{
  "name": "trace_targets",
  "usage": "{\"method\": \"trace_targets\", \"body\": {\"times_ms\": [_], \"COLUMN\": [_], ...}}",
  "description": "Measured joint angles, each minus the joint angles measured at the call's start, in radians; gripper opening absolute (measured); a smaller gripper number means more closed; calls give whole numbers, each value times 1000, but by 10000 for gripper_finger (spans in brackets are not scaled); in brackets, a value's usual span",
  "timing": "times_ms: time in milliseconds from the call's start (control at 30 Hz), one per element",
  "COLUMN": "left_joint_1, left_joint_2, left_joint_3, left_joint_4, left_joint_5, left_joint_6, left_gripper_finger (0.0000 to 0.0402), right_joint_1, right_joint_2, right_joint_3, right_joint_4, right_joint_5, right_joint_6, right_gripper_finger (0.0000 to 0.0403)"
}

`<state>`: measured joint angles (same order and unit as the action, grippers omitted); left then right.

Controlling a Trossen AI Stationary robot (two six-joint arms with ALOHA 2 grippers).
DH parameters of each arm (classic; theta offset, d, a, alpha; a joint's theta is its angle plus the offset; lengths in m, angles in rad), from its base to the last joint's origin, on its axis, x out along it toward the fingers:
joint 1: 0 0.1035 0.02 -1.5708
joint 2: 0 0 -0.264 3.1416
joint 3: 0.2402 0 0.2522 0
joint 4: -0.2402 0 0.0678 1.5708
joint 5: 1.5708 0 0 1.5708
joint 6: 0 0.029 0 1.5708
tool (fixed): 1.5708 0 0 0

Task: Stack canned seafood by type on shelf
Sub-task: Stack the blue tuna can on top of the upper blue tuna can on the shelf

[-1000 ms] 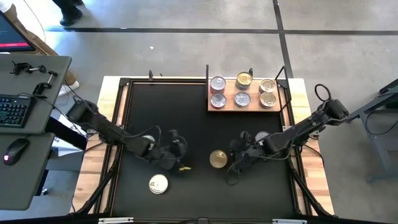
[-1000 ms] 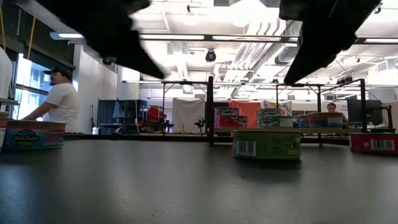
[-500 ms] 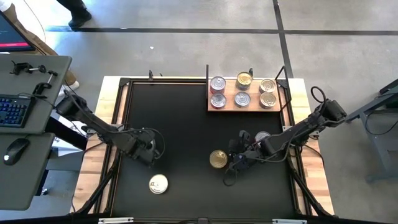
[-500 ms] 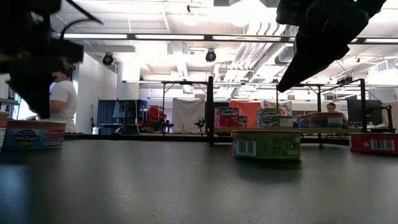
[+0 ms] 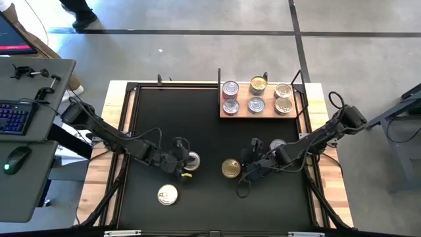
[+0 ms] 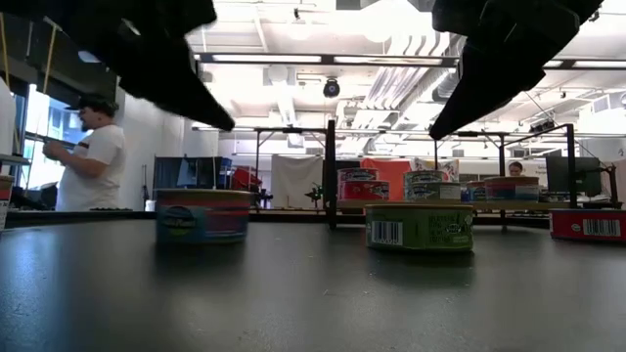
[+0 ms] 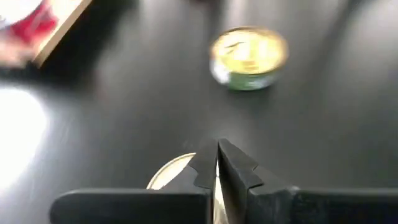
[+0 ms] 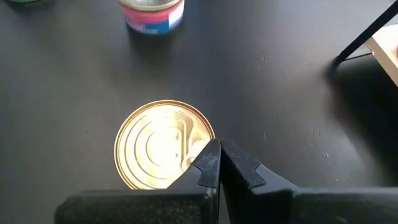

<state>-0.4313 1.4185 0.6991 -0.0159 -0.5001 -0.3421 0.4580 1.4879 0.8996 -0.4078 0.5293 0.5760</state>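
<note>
My left gripper (image 5: pixel 184 160) hangs over the black mat (image 5: pixel 197 125), fingers (image 7: pixel 205 163) pressed together, empty, tips above a silver-lidded round tin (image 5: pixel 191 159). My right gripper (image 5: pixel 247 168) is also closed on nothing, at 3 o'clock of a gold-lidded, green-sided round tin (image 5: pixel 231 168). Another silver-lidded tin (image 5: pixel 168 194) sits at 7 o'clock of the left gripper; a red-sided one (image 5: pixel 277 145) lies by the right arm. The light wooden shelf with black posts (image 5: pixel 256 113), at 1 o'clock on the mat, carries six tins.
</note>
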Motion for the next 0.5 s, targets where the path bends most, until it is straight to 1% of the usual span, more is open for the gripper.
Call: {"method": "trace_targets", "body": {"times_ms": [67,133,233,300,367,500], "left_joint_1": [-13,-29,-52,-63,-67,-62], "left_joint_2": [0,0,3,20,52,137], "left_joint_3": [0,0,-1,-1,-1,-1], "left_joint_4": [34,35,5,-28,-35,-37], "left_joint_5": [61,111,136,128,126,136], "left_joint_6": [165,279,419,474,502,510], "left_gripper_finger": [22,47,92,118,134,138], "right_joint_1": [2,3,3,3,3,3], "right_joint_2": [0,0,0,0,6,40], "right_joint_3": [0,0,0,0,0,0], "right_joint_4": [12,15,44,75,128,255], "right_joint_5": [0,0,-9,-29,-56,-101], "right_joint_6": [-1,-3,-26,-68,-130,-284], "right_gripper_finger": [0,0,3,11,27,80]}}
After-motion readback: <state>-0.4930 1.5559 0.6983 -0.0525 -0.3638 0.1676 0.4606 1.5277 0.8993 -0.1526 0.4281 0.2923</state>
